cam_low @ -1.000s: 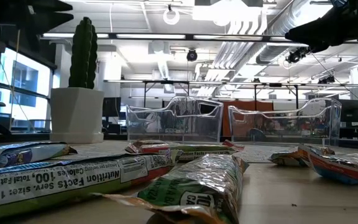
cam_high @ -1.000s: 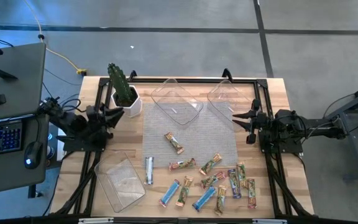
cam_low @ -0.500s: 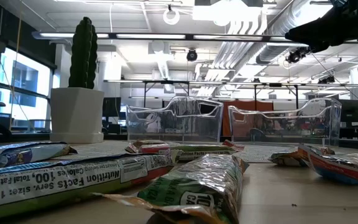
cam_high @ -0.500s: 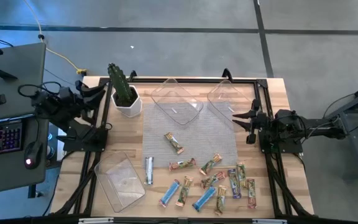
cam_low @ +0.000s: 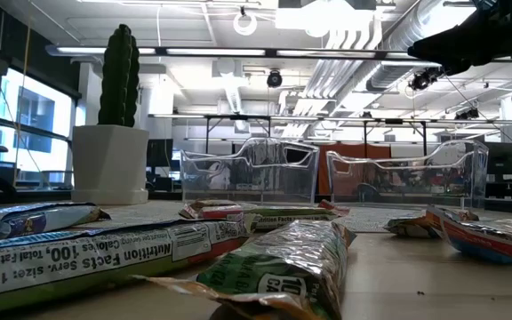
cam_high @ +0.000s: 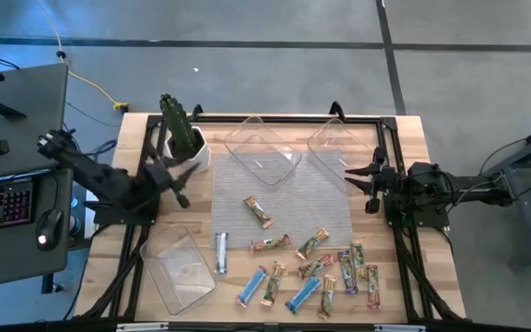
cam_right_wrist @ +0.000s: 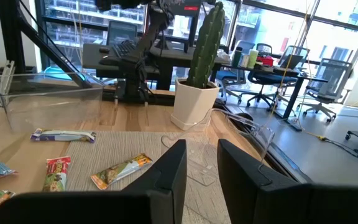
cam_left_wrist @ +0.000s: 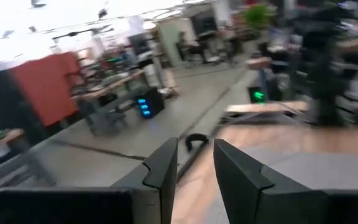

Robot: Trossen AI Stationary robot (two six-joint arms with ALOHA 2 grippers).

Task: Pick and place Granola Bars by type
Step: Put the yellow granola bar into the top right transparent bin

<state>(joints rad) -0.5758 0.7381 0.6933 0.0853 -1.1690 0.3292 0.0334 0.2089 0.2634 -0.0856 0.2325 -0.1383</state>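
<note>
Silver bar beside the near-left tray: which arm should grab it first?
Left. The silver bar lies on the table's left half, beside the clear tray, and the left pincer hangs open over that side. The right pincer sits open at the far right mat edge.

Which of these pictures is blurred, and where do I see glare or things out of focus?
The left wrist view is smeared by motion blur; only the left gripper reads clearly. The low view shows bright ceiling lamps, and the nearest wrapped green granola bar is soft. The right wrist view is sharp, with the green cactus in its white pot crisp. The high view is evenly lit.
</note>
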